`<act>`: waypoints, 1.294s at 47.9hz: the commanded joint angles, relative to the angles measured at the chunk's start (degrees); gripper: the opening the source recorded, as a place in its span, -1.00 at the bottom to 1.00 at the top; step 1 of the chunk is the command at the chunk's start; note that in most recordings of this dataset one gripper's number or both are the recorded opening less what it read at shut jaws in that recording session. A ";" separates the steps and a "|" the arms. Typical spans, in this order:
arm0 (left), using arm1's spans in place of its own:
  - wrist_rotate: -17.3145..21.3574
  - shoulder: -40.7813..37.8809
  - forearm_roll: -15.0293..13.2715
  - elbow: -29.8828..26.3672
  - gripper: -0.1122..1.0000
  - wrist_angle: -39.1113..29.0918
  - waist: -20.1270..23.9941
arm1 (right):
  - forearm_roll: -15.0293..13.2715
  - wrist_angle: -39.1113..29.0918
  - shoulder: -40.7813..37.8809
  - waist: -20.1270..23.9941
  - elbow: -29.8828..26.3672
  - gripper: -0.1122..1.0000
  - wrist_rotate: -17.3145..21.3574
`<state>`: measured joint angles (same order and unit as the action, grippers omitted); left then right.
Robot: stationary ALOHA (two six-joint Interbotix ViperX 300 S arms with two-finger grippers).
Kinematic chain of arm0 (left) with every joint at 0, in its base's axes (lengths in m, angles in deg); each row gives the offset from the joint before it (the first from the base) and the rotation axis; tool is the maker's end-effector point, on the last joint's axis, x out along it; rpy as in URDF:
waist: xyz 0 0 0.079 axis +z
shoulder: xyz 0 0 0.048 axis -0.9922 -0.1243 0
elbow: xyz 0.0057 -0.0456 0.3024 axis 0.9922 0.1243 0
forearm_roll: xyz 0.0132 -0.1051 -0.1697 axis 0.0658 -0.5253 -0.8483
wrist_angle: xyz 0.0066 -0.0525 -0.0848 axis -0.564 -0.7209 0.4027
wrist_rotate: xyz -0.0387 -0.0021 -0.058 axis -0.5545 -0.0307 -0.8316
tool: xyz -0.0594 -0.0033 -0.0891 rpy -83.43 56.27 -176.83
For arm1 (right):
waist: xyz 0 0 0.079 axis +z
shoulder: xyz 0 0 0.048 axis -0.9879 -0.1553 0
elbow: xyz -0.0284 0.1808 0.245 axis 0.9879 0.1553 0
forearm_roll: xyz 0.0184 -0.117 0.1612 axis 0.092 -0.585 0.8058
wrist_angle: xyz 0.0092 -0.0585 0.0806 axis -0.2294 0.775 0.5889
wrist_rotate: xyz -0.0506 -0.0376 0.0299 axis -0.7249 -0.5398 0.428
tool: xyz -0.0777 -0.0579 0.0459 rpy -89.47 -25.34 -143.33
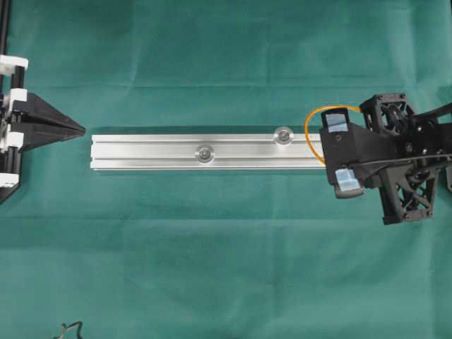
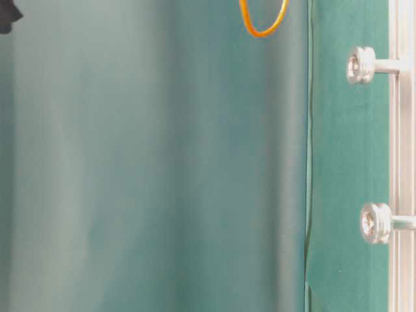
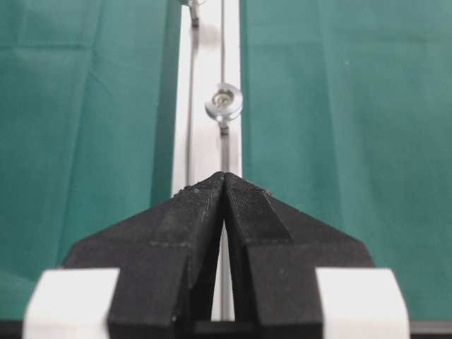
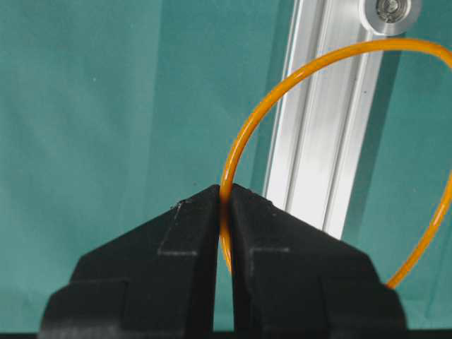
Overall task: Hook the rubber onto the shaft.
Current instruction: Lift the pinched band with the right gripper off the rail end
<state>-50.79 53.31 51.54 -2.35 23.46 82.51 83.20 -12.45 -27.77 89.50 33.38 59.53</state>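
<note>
The black right gripper (image 4: 224,194) reaches in from the right edge of the green-clothed table, its two fingers pressed together, pinching the thin orange rubber loop (image 4: 244,141) between their tips. The black left gripper (image 3: 224,176) sits at the table's left edge, pointing toward the middle, fingers closed tip to tip, holding nothing.

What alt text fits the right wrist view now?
The right gripper, shut, pinches the orange rubber loop at its fingertips. The loop hangs over the silver rail, below a shaft at the top edge; green cloth lies behind.
</note>
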 commanded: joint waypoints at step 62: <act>0.09 -0.44 0.00 -1.93 -0.80 0.26 -0.09 | -1.58 0.53 -3.43 0.18 -5.62 -0.68 0.00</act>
<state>-50.79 53.31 51.54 -2.35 23.46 82.60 82.23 -12.62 -30.85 89.59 30.04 59.44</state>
